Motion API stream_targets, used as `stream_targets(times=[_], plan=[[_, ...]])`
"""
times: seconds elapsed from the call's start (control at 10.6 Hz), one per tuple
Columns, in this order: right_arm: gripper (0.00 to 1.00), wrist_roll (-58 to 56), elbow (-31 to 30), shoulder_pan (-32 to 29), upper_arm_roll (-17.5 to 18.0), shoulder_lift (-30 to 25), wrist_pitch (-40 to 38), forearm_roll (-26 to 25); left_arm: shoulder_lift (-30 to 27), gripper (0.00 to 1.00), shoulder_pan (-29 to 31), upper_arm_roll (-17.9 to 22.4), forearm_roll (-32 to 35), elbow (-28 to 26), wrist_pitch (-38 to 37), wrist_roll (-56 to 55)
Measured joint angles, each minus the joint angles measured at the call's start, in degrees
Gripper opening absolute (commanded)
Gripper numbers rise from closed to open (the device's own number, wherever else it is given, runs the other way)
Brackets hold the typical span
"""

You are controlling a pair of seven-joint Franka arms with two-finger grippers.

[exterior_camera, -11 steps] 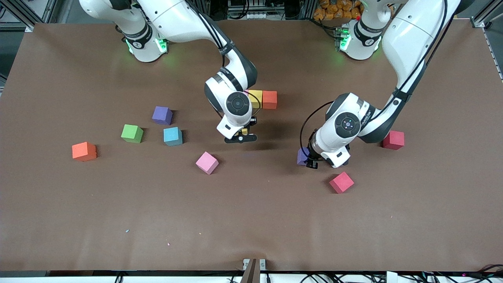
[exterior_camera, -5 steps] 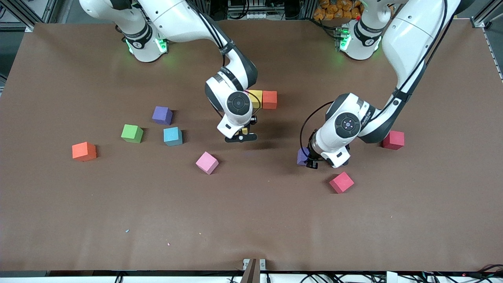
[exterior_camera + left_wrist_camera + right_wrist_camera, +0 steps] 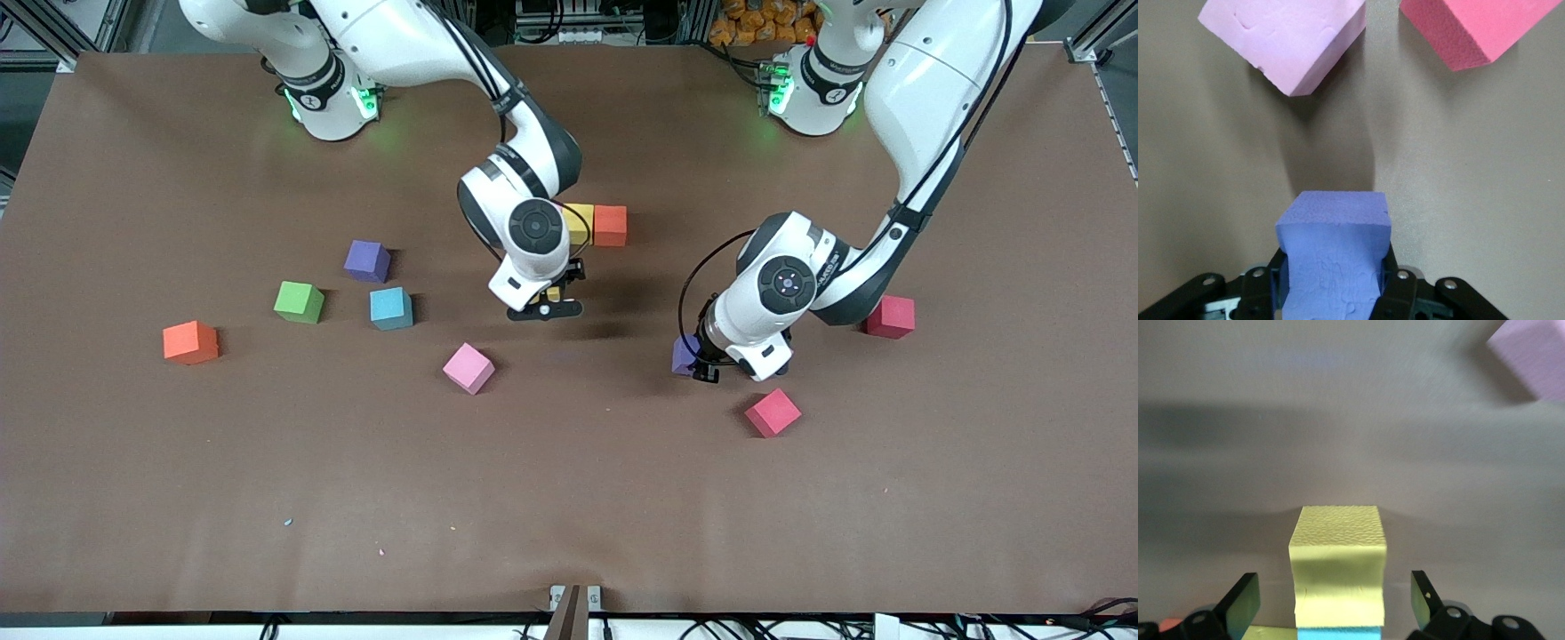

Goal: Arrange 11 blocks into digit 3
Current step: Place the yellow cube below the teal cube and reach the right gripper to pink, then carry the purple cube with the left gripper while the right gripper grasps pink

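Purple cube (image 3: 1333,257): clenched in your left pincer (image 3: 696,363), over bare bench (image 3: 569,498) toward left arm's end.
Digit row: yellow (image 3: 579,221) + orange (image 3: 610,225) cubes, toward the bases from that pincer.
Right pincer (image 3: 1335,600): released, fingers clear either side of yellow cube (image 3: 1337,570), just nearer the camera than the row.
Nearer arm: left.

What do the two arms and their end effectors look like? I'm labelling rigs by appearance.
Both arms have glossy white shells with black joint bands, green lights glowing at the bases and black cables along the links. The left end effector and right end effector are black, below white wrists bearing round black caps.
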Motion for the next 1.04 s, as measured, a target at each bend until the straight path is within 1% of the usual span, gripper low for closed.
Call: stream_targets(times=[0.19,0.47,0.57,0.76,0.85,0.94,1.04], plan=[[1.0,-6.8,0.9,-2.9,-0.3,-1.7,-0.3,0.0,0.0,0.0,0.0,0.0,-0.2,0.4,0.0,0.0],[1.0,-24.3,2.4,-7.4,-0.4,-1.3,-0.2,-0.9,0.3,0.0,0.0,0.0,-0.6,1.2,-0.7,0.0],[1.0,-28.5,3.0,-8.1,-0.4,-0.6,0.0,-2.4,0.4,0.0,0.0,0.0,-0.6,1.4,-0.9,0.0],[1.0,-38.3,4.1,-8.9,-0.5,0.7,1.0,-8.0,0.5,0.0,0.0,0.0,-0.7,1.7,-1.5,0.0],[1.0,-41.9,4.3,-9.1,-0.5,1.2,3.0,-10.8,0.5,0.0,-0.1,-0.1,-1.0,2.0,-2.1,0.0],[1.0,-45.0,4.3,-9.4,-0.5,1.8,5.2,-12.5,0.5,0.0,-0.2,-0.3,-1.4,2.5,-2.9,0.0],[1.0,-47.4,4.3,-9.8,-0.5,2.4,6.9,-13.0,0.5,0.0,-0.3,-0.5,-1.7,2.8,-3.2,0.0]])
